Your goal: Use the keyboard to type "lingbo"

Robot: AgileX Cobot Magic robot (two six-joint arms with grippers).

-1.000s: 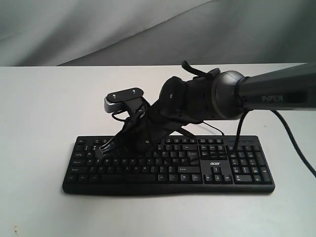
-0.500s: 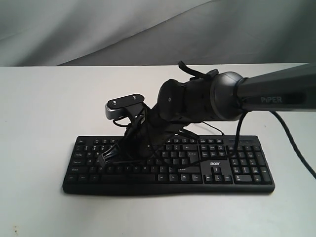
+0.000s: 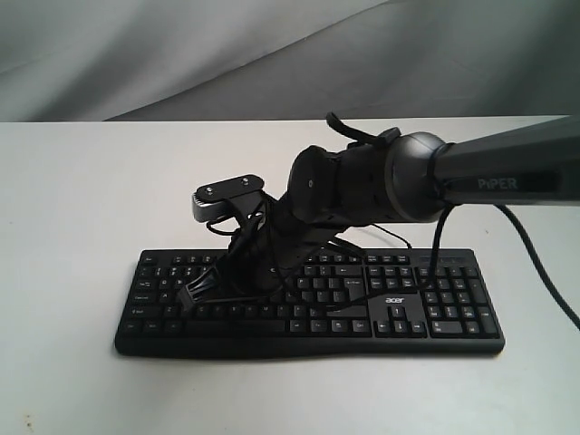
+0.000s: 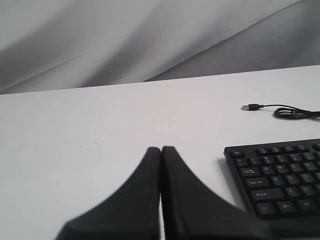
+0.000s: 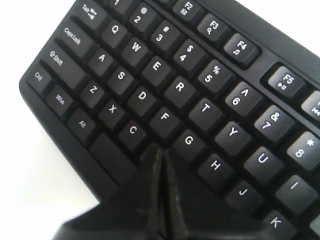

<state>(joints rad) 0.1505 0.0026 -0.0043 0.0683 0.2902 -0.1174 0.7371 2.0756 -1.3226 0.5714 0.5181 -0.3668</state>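
1. keyboard (image 3: 453,313) lies flat on the white table (image 3: 72,236), with its long edge toward the front. The number pad is at the right end and the "acer" logo is just above the arrow keys.
2. right gripper (image 3: 194,293) is down over the left half of the letter keys, nose angled down and to the left. Its fingers are pressed together with no gap and nothing held.
3. From its wrist camera, the closed tip lines up on the bottom letter row, just under F and G, with C beside it. The key under the tip is covered, so its legend is unreadable. I can't tell if the tip touches the key or hovers.
4. wrist camera (image 3: 227,194) sits on top of the gripper body, above the function row.
5. right arm (image 3: 507,172) comes in from the right edge, nearly level, and passes above the number pad. The wrist then bends steeply down. "PiPER" is printed on the forearm. A black arm cable (image 3: 544,272) hangs past the keyboard's right end.
6. left gripper (image 4: 161,150) is seen only from its own wrist camera. Both fingers are shut flat against each other and empty, with bare table ahead. It sits off the Ctrl/Shift end of the keyboard, apart from it.
7. Behind the keyboard, a thin black USB cable (image 4: 292,113) lies loose, with its plug (image 4: 247,107) on the tabletop.
8. grey cloth backdrop (image 3: 181,54) hangs behind the table's far edge.
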